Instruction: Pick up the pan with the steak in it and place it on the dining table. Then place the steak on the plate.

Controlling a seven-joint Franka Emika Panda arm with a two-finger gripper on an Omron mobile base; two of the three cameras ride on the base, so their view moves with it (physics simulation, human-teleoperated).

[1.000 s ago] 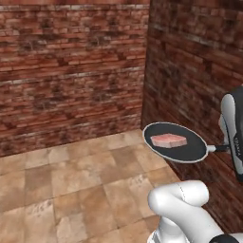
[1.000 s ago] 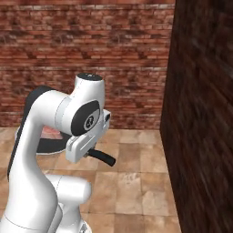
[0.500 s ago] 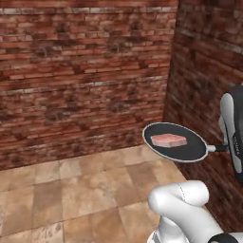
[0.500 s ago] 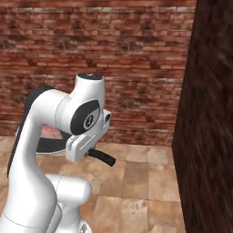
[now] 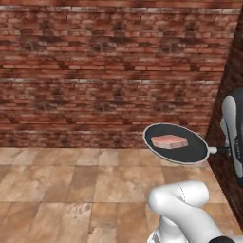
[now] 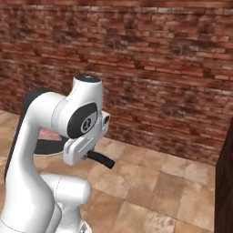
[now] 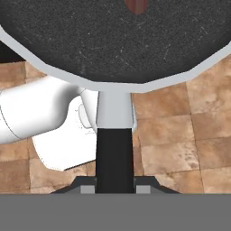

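The black pan (image 5: 192,151) hangs level above the tiled floor, with the pink-red steak (image 5: 169,141) lying flat in it. Its thin handle (image 5: 219,150) runs right into my gripper (image 5: 228,151), which is shut on it. In the hand view the handle (image 7: 114,153) rises from between my gripper's (image 7: 115,188) fingertips to the pan (image 7: 113,40), and an edge of the steak (image 7: 136,5) shows at the top. From the right base view the handle's end (image 6: 101,159) sticks out past the hand. The dining table and the plate are out of view.
A red brick wall (image 5: 104,71) runs across ahead of me. A darker brick wall (image 5: 232,76) stands close on the right, next to the arm. Brown stone tiles (image 5: 71,190) cover the floor to the left and ahead.
The whole picture has shifted, so the base has turned: the wall corner has slid to the right in both base views. The pan and steak stay put relative to the arm.
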